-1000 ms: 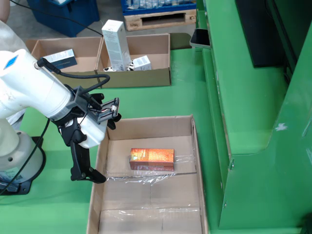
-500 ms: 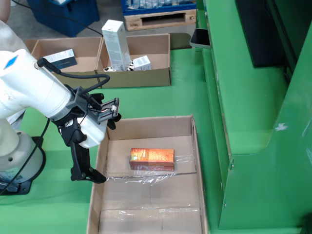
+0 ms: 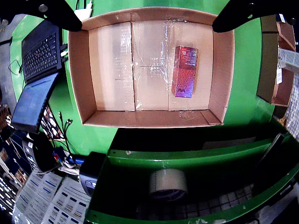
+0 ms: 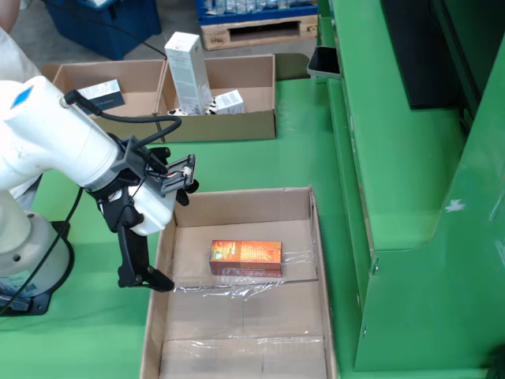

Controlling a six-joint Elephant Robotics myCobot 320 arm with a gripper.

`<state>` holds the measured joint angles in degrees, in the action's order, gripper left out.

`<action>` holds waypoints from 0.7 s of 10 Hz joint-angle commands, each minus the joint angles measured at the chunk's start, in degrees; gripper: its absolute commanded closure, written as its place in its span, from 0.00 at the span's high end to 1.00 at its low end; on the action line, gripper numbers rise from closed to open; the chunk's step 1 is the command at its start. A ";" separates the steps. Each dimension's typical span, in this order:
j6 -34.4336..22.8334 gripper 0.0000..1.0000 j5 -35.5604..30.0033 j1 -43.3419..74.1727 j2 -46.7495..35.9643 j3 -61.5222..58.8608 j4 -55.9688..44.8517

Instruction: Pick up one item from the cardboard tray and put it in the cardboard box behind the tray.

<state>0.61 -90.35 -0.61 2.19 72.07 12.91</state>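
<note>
Black fingers on my end effector (image 4: 158,237) are spread wide apart with nothing between them, so it's released and empty. In the fixed view it hangs over the left wall of the cardboard tray (image 4: 156,312), with one finger (image 4: 138,260) reaching down outside that wall near the green tabletop (image 4: 260,162). From the wrist view I only see the two fingertips (image 3: 58,11) poking in at the top corners, one on each side of the tray (image 3: 77,70).

Inside the tray there's just one item, an orange-red carton (image 4: 245,257) lying flat on its side, roughly mid-tray and a bit toward the far end in the fixed view. In the wrist view that same carton (image 3: 184,71) sits toward the right. Some clear plastic film (image 4: 229,290) is crumpled right next to it.

Behind the tray, well apart, sits the cardboard box (image 4: 225,126), with a tall white carton (image 4: 188,73) standing upright in it. A laptop (image 3: 39,56) shows left of the tray in the wrist view, and a tape roll (image 3: 168,183) lies lower down.
</note>
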 commanded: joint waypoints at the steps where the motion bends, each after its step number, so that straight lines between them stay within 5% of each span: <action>1: 2.27 1.00 0.94 -3.67 -0.53 -2.54 -0.49; 7: 8.21 1.00 4.43 -14.23 -2.65 0.03 -1.94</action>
<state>6.59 -87.45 -10.10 1.49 73.30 11.07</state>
